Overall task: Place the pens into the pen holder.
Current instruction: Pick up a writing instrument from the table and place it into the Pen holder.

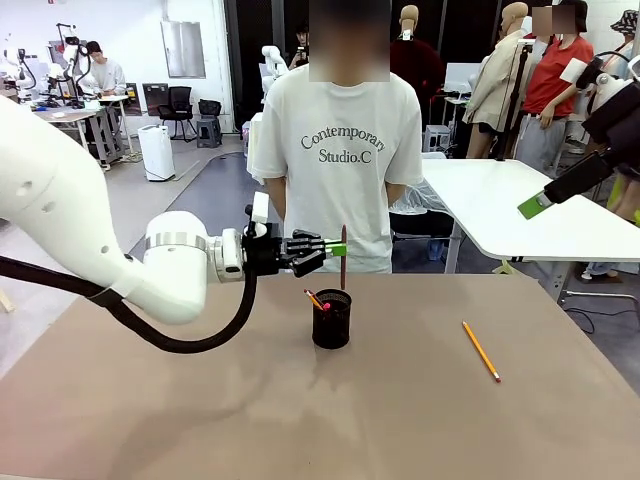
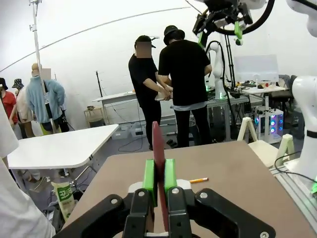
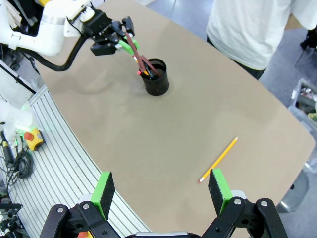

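Front view: "Contemporary Studio.C" shirt (image 1: 343, 195) beyond pen holder (image 1: 331, 322)

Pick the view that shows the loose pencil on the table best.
The right wrist view: it looks down on the whole pencil, lying alone. The front view shows it foreshortened, right of the pen holder. The left wrist view catches a short stretch beyond the left claw.

Front, overhead wrist: shared pen holder (image 1: 331, 318)
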